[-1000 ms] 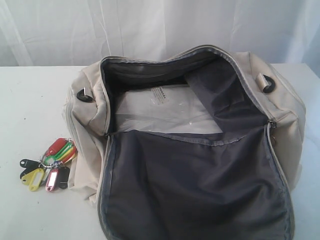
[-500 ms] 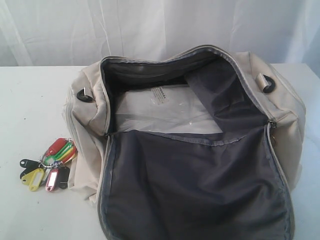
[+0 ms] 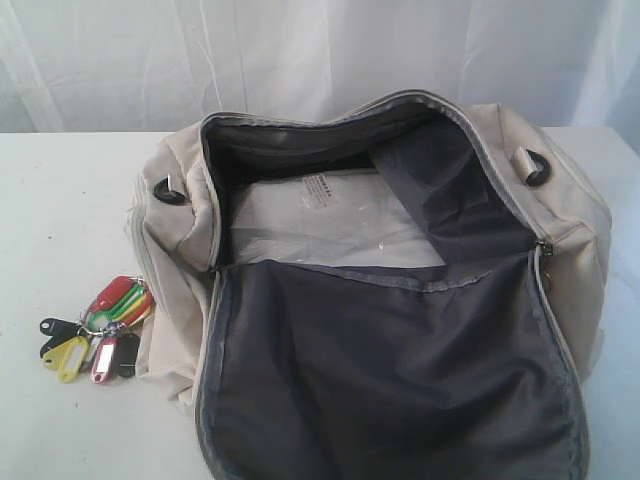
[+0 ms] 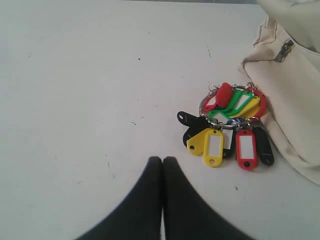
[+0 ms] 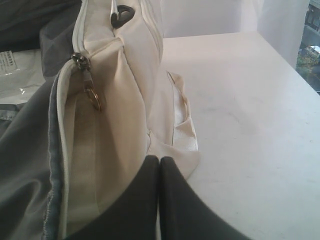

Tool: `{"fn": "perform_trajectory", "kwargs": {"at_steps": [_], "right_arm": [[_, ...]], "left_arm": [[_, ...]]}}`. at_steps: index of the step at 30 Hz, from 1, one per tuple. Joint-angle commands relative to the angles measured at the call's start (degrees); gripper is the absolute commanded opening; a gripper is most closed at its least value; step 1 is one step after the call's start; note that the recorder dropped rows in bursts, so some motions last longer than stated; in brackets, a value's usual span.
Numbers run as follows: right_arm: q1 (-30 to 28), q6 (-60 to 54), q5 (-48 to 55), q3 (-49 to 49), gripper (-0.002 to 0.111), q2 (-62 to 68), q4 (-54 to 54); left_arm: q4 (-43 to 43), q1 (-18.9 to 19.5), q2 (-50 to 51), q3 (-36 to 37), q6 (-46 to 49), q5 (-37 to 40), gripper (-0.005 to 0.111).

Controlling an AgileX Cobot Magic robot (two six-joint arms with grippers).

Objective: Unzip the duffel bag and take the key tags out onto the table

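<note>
Two grippers, both clamped tight and empty. The left gripper has its fingertips pressed together and hangs over bare table, near the key tags but apart from them. The right gripper also has fingertips together, right at the end panel of the duffel bag; can't tell whether it touches.

The key tags lie on the table at the left of the exterior view, right against the bag's left end. Red, yellow, green and black tags on metal rings, fanned flat.

The duffel bag is unzipped. Its top flap is folded toward the camera, dark grey lining up. A clear plastic-wrapped packet lies flat inside on the bottom. The zipper pull sits at the bag's right end. A black strap ring is just above that end.
</note>
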Motion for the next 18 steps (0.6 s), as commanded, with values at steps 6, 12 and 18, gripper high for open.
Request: {"fn": "perform_trajectory", "kwargs": {"at_steps": [6, 12, 18], "right_arm": [[-0.2, -0.5, -0.3, 0.1, 0.0, -0.2, -0.1], [-0.2, 0.1, -0.3, 0.1, 0.0, -0.2, -0.1], [-0.2, 0.1, -0.3, 0.1, 0.0, -0.2, -0.1]], "left_arm": [[-0.2, -0.4, -0.2, 0.2, -0.2, -0.1, 0.0], [-0.2, -0.4, -0.2, 0.2, -0.2, -0.1, 0.0], [-0.2, -0.4, -0.2, 0.2, -0.2, -0.1, 0.0]]}}
